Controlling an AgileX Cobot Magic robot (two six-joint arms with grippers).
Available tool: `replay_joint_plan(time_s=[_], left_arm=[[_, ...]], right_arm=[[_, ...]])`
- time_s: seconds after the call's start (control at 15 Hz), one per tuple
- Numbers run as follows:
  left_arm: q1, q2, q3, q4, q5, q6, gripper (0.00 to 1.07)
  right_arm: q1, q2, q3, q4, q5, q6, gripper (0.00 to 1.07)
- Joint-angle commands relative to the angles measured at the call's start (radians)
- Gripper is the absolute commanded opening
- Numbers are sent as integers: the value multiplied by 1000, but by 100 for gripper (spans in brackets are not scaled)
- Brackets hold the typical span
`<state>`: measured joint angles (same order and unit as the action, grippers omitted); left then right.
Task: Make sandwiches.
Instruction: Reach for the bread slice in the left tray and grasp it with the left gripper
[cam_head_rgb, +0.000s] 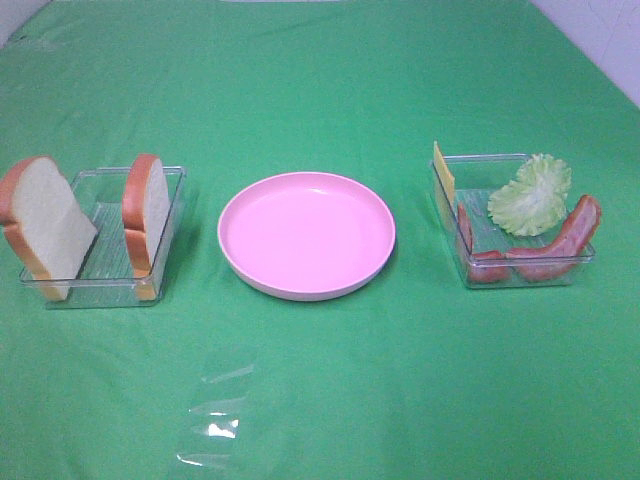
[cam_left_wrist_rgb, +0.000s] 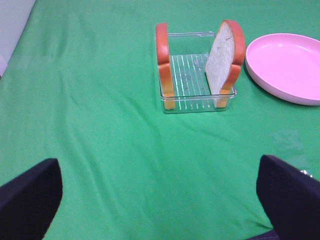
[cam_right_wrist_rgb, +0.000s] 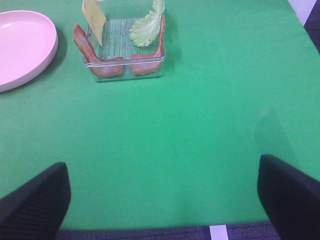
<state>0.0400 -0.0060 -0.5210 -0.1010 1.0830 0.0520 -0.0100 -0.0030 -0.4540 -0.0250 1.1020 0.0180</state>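
Observation:
Two white bread slices with orange-brown crust stand on edge in a clear tray (cam_head_rgb: 100, 270) at the left, one (cam_head_rgb: 40, 225) at its outer side and one (cam_head_rgb: 147, 210) at its inner side. A second clear tray (cam_head_rgb: 520, 272) at the right holds a yellow cheese slice (cam_head_rgb: 442, 172), a pale green lettuce leaf (cam_head_rgb: 532, 195) and reddish-brown bacon strips (cam_head_rgb: 560, 245). My left gripper (cam_left_wrist_rgb: 160, 187) is open over bare cloth, well short of the bread (cam_left_wrist_rgb: 226, 57). My right gripper (cam_right_wrist_rgb: 162, 192) is open too, short of the bacon (cam_right_wrist_rgb: 107, 65). Neither gripper shows in the high view.
A round pink plate (cam_head_rgb: 306, 285) sits between the two trays. Green cloth (cam_head_rgb: 320, 90) covers the table. A faint shiny transparent patch (cam_head_rgb: 215, 410) lies on the cloth in front of the plate. The table's near edge (cam_right_wrist_rgb: 150, 231) shows in the right wrist view.

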Motion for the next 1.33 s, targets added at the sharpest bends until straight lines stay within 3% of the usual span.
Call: replay_joint_plan(time_s=[0.07,0.27,0.67,0.73,0.87,1.33], left_arm=[[0,-4,-7,-6,-17,1,98],[0,82,-55,-13,-113,-5,98],[0,610,-244,-104,-205,8,98],[0,610,-244,-104,-205,8,98],[0,895,-397,-146,-205,17,98],[-6,1308,-613,-198,-231,17,98]], right_arm=[[-7,-29,2,-3,-4,-7,98],[-7,-29,2,-3,-4,-7,98],[-7,-29,2,-3,-4,-7,98],[-7,-29,2,-3,-4,-7,98],[-7,-29,2,-3,-4,-7,98],[-7,-29,2,-3,-4,-7,98]])
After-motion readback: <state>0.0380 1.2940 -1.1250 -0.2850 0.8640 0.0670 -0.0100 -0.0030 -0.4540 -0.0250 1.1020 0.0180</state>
